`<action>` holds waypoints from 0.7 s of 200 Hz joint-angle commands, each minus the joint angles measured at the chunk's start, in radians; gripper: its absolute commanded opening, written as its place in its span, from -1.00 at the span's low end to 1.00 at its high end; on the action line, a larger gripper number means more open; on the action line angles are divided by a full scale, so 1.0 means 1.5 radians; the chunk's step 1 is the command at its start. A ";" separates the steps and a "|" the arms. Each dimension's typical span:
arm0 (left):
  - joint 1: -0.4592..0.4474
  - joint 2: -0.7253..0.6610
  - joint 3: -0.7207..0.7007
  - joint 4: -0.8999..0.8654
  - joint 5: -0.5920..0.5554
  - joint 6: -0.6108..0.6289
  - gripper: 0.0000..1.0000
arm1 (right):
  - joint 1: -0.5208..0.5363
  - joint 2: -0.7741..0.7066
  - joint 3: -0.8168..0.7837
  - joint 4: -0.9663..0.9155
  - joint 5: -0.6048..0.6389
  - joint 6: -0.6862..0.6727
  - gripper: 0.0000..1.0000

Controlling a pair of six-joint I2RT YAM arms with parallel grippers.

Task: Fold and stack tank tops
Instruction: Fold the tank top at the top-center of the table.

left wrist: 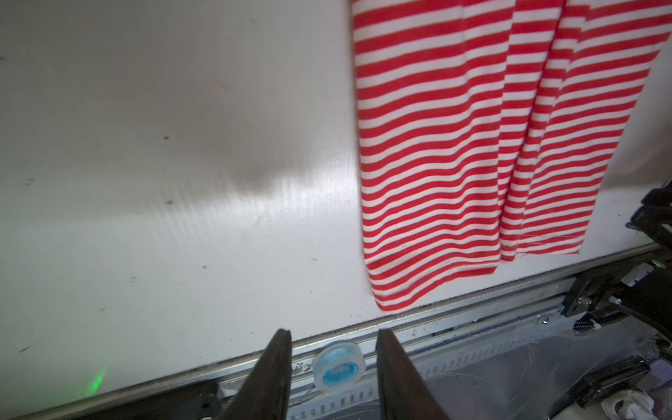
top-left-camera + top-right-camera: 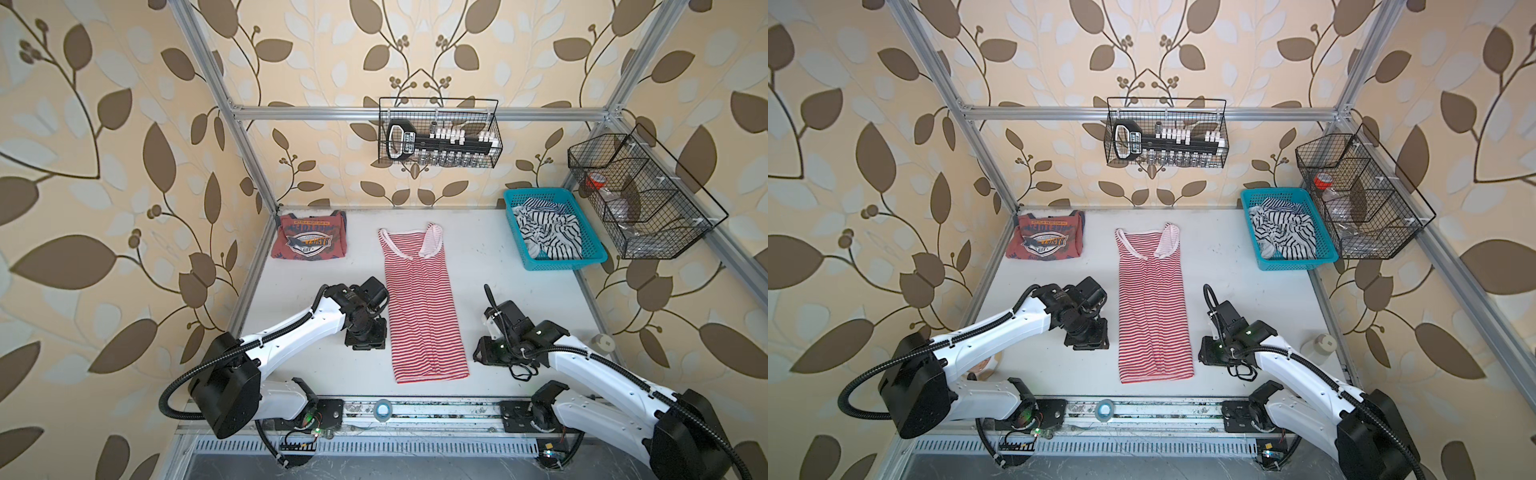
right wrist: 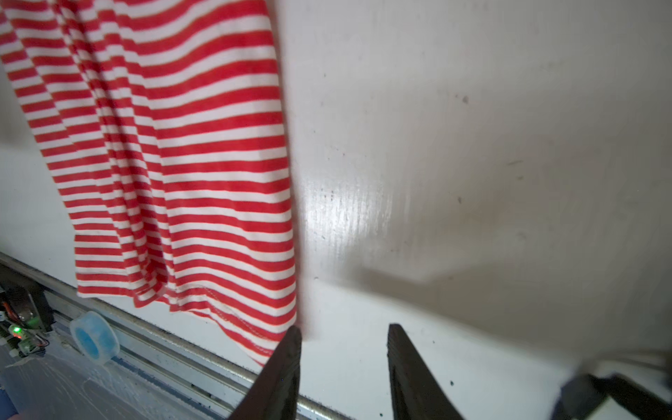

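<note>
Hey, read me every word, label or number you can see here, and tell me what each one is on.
Nothing reads cleanly.
Dusty red tank top: chest lettering, upside down to the camera, too blurred to read.
Black tool in the wire basket: labels by its handle, too small to read.
Striped tank top: no text.

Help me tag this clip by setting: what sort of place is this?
Likely a lab robot cell dressed as a home laundry spot: bare aluminium frame backed by leaf wallpaper, a white table, a teal basket of clothes.
</note>
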 commanded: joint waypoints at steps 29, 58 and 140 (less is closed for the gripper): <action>-0.051 0.035 -0.048 0.096 0.037 -0.080 -0.14 | 0.032 -0.005 -0.030 0.064 -0.030 0.050 -0.19; -0.066 0.043 -0.066 0.143 0.050 -0.104 -0.10 | 0.040 -0.024 -0.032 0.069 -0.036 0.062 -0.14; -0.119 0.066 -0.112 0.214 0.072 -0.158 -0.03 | 0.071 0.006 -0.068 0.113 -0.064 0.077 -0.10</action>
